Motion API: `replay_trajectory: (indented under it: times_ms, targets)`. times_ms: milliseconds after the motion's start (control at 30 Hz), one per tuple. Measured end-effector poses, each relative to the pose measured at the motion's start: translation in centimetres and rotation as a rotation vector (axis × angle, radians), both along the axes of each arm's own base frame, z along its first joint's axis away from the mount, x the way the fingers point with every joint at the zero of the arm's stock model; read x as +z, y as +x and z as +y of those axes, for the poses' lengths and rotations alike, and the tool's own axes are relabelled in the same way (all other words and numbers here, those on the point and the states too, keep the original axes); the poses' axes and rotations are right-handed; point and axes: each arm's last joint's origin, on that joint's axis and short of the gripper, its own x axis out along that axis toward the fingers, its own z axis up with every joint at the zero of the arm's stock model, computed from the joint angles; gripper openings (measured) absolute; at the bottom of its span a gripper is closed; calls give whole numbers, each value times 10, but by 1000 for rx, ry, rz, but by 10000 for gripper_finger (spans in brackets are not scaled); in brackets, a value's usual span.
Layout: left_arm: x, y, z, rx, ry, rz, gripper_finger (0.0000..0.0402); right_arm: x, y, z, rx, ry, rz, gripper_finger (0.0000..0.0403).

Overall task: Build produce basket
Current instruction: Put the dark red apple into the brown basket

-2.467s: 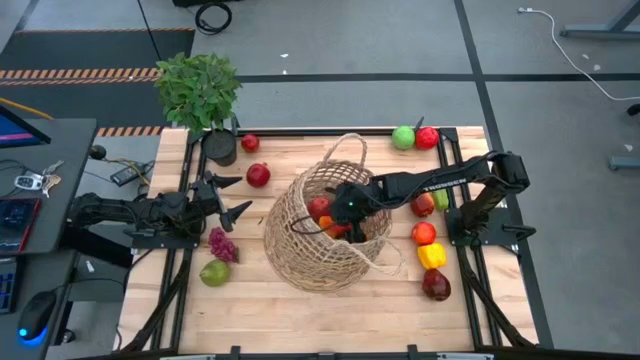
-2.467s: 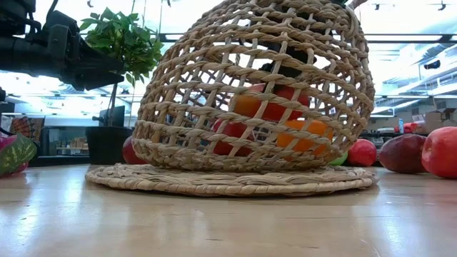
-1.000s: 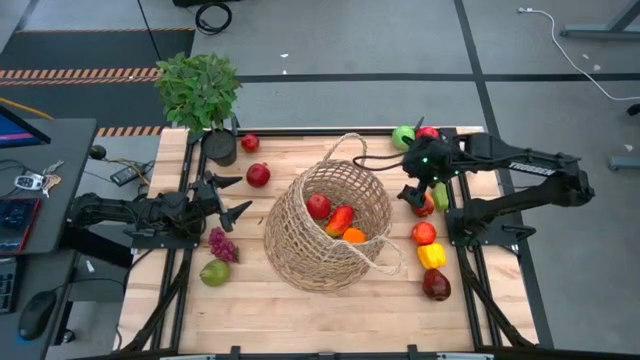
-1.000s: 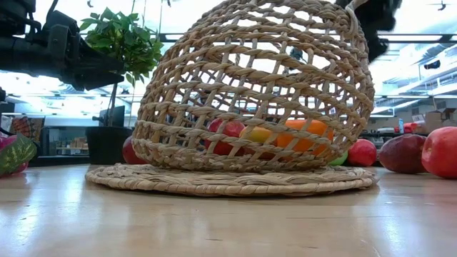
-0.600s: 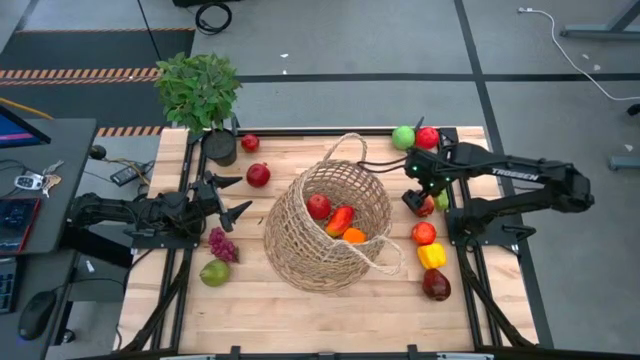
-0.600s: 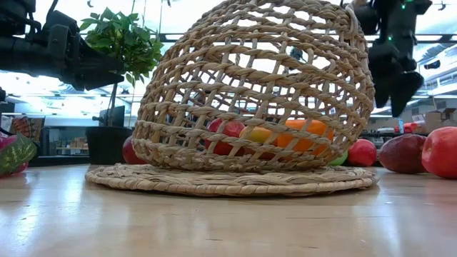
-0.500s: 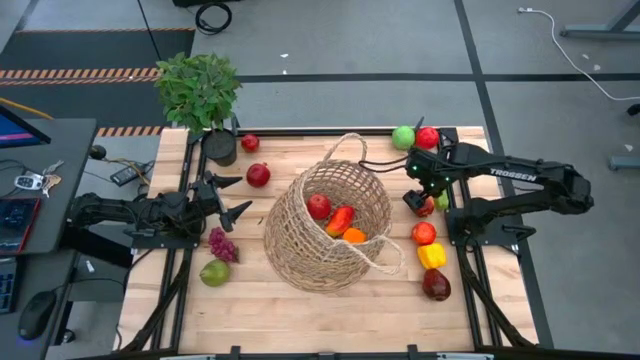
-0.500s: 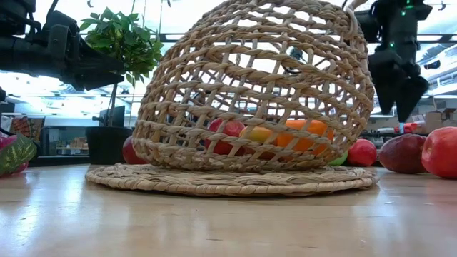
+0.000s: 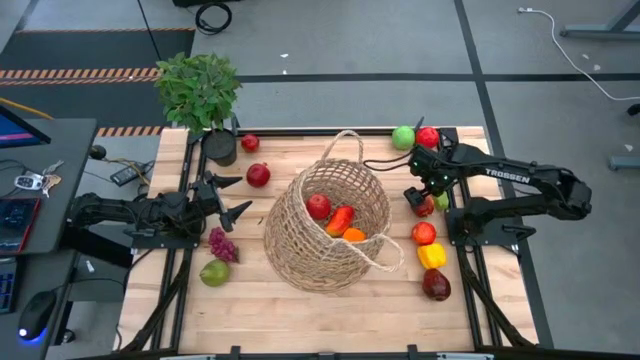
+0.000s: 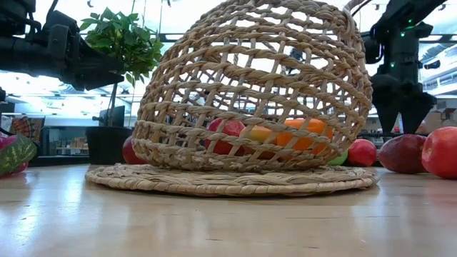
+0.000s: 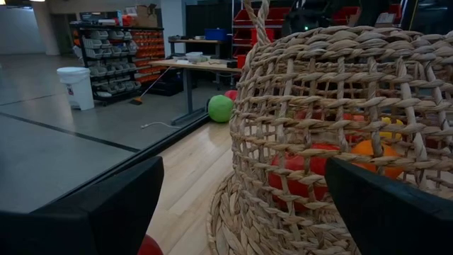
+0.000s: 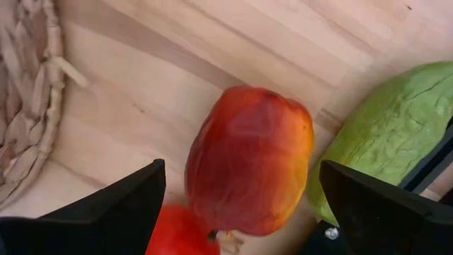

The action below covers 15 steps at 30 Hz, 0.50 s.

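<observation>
Left gripper [image 9: 232, 196] parked at the table's left side, fingers spread, holding nothing; I see grapes [image 9: 221, 243] and a green pear [image 9: 214, 272] just beside it. Basket [image 9: 330, 228] sits mid-table, upright on its base, with a red apple [image 9: 319, 206], a red-orange piece [image 9: 340, 219] and an orange [image 9: 354, 236] inside; the weave partly hides them in the low view. Right gripper [image 9: 418, 193] hangs fingers spread over a red-yellow fruit [image 12: 249, 160], not touching as far as I can tell. Green fruit [image 12: 382, 138] beside it is cut off by a finger.
</observation>
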Motion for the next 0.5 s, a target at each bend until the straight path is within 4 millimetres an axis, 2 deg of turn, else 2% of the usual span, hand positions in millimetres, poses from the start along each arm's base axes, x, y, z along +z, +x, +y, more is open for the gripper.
replay_trajectory:
  times_ms: [200, 500]
  targets:
    - [0, 0, 0, 0, 0, 0, 398, -10, -1, 0, 2, -8, -2, 398]
    - [0, 0, 0, 0, 0, -1, 398, -29, -5, 3, -44, 24, -8, 396]
